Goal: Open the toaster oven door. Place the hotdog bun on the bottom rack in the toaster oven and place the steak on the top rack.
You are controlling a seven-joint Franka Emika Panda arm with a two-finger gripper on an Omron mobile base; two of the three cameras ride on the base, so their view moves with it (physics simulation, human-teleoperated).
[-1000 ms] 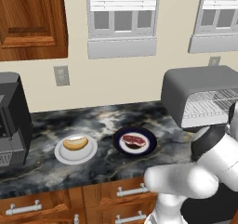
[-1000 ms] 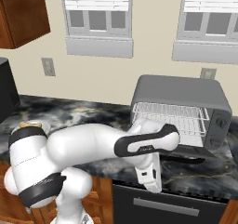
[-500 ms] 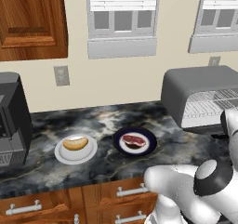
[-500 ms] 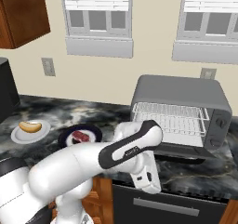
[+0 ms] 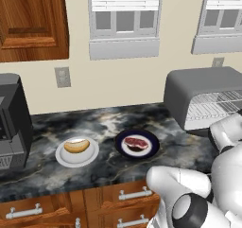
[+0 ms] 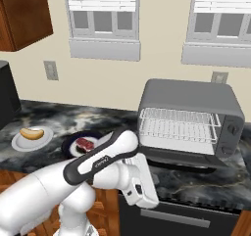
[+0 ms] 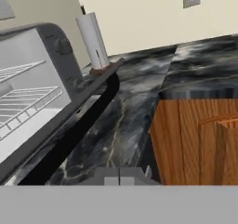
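Left base view: the white arm's elbow and links bulk up in the lower right corner, folded low below the counter edge. The toaster oven (image 5: 208, 97) stands at the right of the dark marbled counter (image 5: 99, 123), front open, wire racks showing. The steak (image 5: 135, 143) lies on a dark plate (image 5: 124, 138) mid-counter; just to its left the hotdog bun (image 5: 76, 145) lies on a white plate (image 5: 64, 157). A black appliance (image 5: 12, 123) stands at far left.

Right base view: the arm reaches from lower left across the counter front, its hand held before the dark panel under the counter, with the gripper (image 6: 145, 204) pointing roughly level to the right; its jaws are closed together, holding nothing. A dark band on the forearm carries small writing, too small to read. The toaster oven door (image 6: 184, 160) lies folded down flat; the top rack (image 6: 177, 118) and bottom rack (image 6: 176, 133) are both bare.

Hand view: the view is rolled. The dropped door and racks lie at left, a paper towel roll (image 7: 93, 39) beyond, wooden cabinet front (image 7: 200, 139) at right.
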